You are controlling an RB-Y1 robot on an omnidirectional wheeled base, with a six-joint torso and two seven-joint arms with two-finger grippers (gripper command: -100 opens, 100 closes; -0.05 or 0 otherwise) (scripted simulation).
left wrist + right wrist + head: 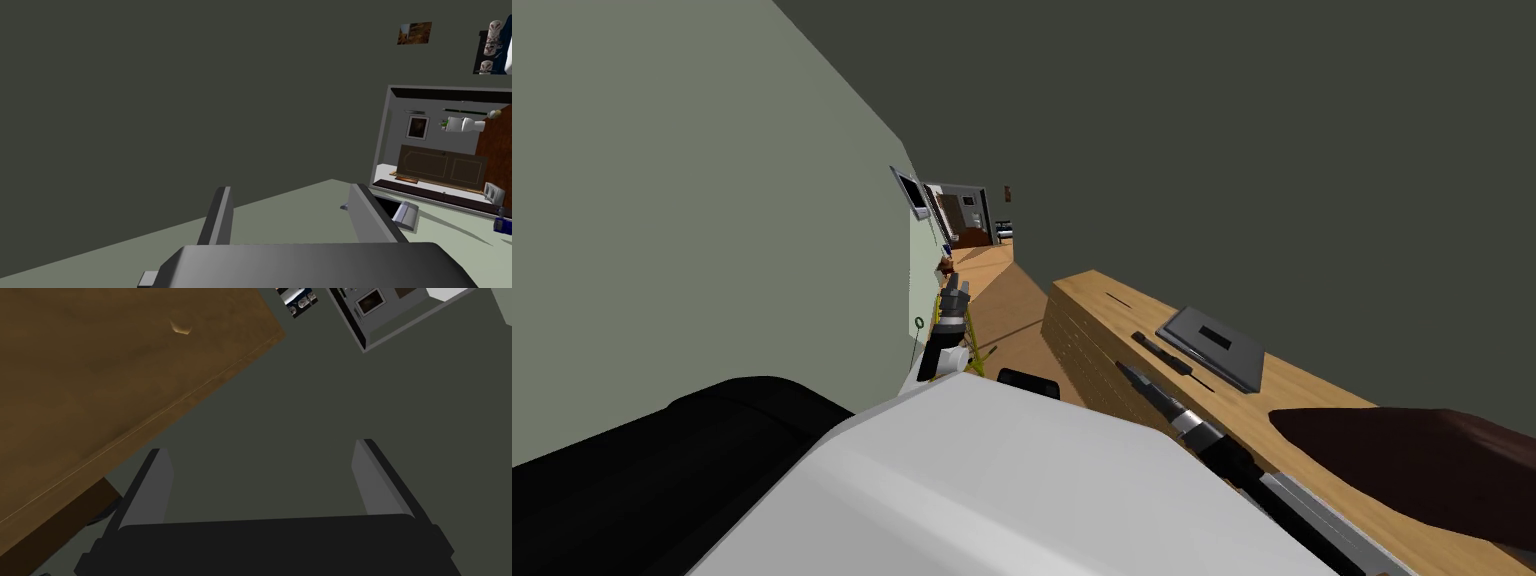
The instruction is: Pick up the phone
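Dark grey wall [1262, 130] runs along the right and far side of the room, and a pale green wall [662, 200] stands on the left. A strip of wooden floor [1007, 295] leads away between them.

Against the dark wall, on my right, a long wooden bench [1312, 400] stretches from near to far. A dark brown shape [1412, 470] covers its near end, and I cannot tell what it is. Farther along lies a flat grey slab [1212, 345] with a dark rectangle on its top. Just beside the slab, on its left and towards the bench's open edge, lies a slim dark bar that I take for the phone [1160, 352]. It lies flat on the bench.

My right hand [1125, 370] reaches out in front of the bench, near the phone and to its left. In the right wrist view the right hand [260, 450] has its fingers [152, 488] spread, with nothing between them. A brown wooden surface [100, 363] lies beyond one finger.

My left hand [953, 295] is held up on the left, close to the pale green wall and well apart from the bench. In its own view the left hand [292, 215] is also spread and holds nothing.
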